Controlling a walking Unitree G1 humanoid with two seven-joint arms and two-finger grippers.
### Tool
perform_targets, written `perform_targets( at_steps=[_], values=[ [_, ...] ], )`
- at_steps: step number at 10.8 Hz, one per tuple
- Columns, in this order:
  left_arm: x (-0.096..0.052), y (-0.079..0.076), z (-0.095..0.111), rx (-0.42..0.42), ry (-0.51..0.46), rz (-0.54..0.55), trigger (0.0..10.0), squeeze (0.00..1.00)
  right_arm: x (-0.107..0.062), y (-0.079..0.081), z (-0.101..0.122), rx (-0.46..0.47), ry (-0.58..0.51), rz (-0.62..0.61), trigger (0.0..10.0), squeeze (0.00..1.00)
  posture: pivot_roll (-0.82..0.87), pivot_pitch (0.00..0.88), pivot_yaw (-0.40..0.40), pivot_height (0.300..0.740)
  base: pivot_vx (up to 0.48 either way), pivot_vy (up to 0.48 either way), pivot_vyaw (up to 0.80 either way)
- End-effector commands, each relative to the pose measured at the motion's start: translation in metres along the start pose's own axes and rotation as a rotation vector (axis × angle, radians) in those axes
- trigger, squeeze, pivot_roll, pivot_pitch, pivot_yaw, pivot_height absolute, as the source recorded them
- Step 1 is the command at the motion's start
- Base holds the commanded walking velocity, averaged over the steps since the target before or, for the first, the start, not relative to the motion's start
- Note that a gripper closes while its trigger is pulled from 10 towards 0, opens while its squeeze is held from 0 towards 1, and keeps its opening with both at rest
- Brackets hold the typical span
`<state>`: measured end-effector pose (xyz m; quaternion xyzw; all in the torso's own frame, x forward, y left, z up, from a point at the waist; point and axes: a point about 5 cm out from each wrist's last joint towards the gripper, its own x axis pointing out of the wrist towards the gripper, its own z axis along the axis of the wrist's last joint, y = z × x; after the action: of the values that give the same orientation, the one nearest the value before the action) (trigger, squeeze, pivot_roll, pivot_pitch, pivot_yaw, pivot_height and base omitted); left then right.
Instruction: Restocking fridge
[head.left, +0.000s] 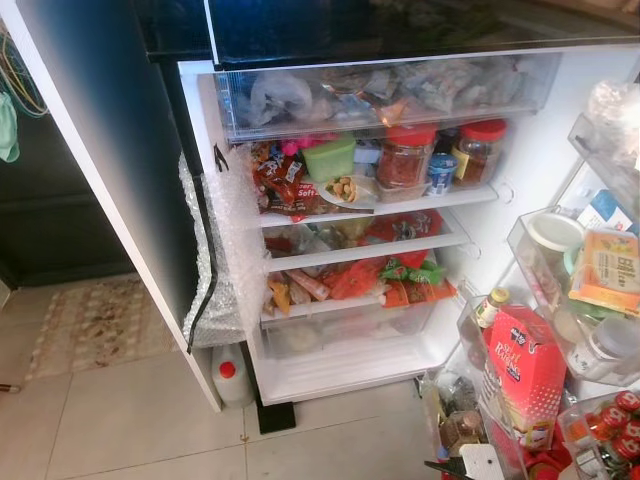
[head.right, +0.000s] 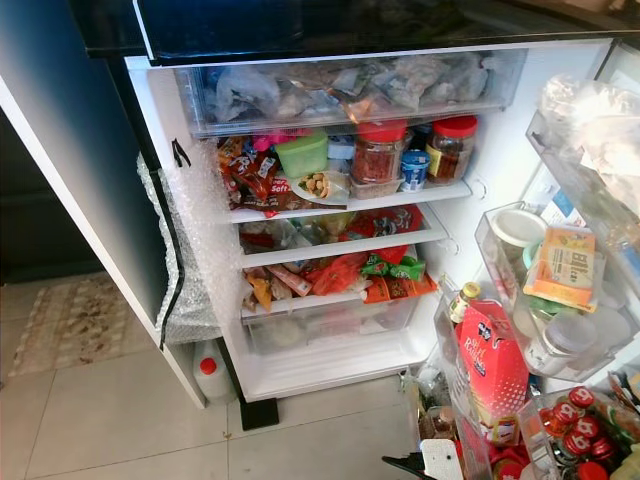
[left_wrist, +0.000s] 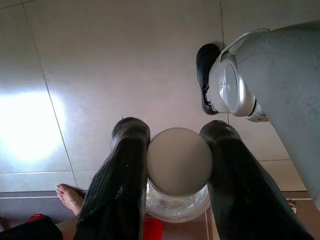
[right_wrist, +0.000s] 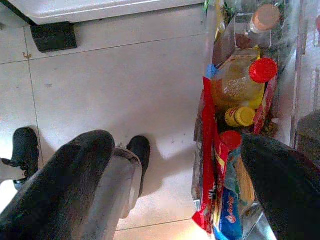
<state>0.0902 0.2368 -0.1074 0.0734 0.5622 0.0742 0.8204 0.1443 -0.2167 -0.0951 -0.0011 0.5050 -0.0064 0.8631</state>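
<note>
The fridge (head.left: 530, 165) stands open before me, its shelves packed with packets and jars. Two red-lidded jars (head.left: 405, 157) and a green tub (head.left: 330, 158) sit on the upper shelf. In the left wrist view, my left gripper (left_wrist: 176, 132) is shut on a clear jar with a pale round lid (left_wrist: 179, 161), held low over the tiled floor. In the right wrist view, my right gripper (right_wrist: 175, 145) hangs open over the floor with nothing between its fingers, beside the bottles in the lower door shelf (right_wrist: 235, 95).
The door shelves (head.left: 520, 235) on the right hold a red carton (head.left: 527, 375), tubs and small bottles. A white jug with a red cap (head.left: 230, 375) and a black block (head.left: 275, 415) sit at the fridge's foot. A rug (head.left: 95, 325) lies at left. A person's bare foot (left_wrist: 70, 196) is nearby.
</note>
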Motion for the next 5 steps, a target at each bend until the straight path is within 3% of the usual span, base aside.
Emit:
perform_targets(
  at_steps=[1, 4, 5],
  values=[
    [-0.0007, 0.0019, -0.0049, 0.005, 0.017, 0.000, 10.0, 0.00, -0.0003, -0.0020, -0.0001, -0.003, 0.004, -0.006, 10.0, 0.00, -0.05, 0.000, -0.012, 0.740, 0.000, 0.000, 0.00],
    [-0.0008, 0.0019, -0.0049, -0.003, 0.015, 0.001, 10.0, 0.00, -0.0027, -0.0082, -0.0068, -0.002, 0.019, -0.013, 10.0, 0.00, -0.05, 0.000, -0.013, 0.740, 0.000, 0.000, 0.00],
    [-0.0008, 0.0020, -0.0050, -0.003, 0.016, 0.001, 10.0, 0.00, -0.0032, -0.0091, -0.0082, -0.005, 0.023, -0.013, 10.0, 0.00, -0.05, 0.000, -0.013, 0.740, 0.000, -0.240, 0.00]
  ],
)
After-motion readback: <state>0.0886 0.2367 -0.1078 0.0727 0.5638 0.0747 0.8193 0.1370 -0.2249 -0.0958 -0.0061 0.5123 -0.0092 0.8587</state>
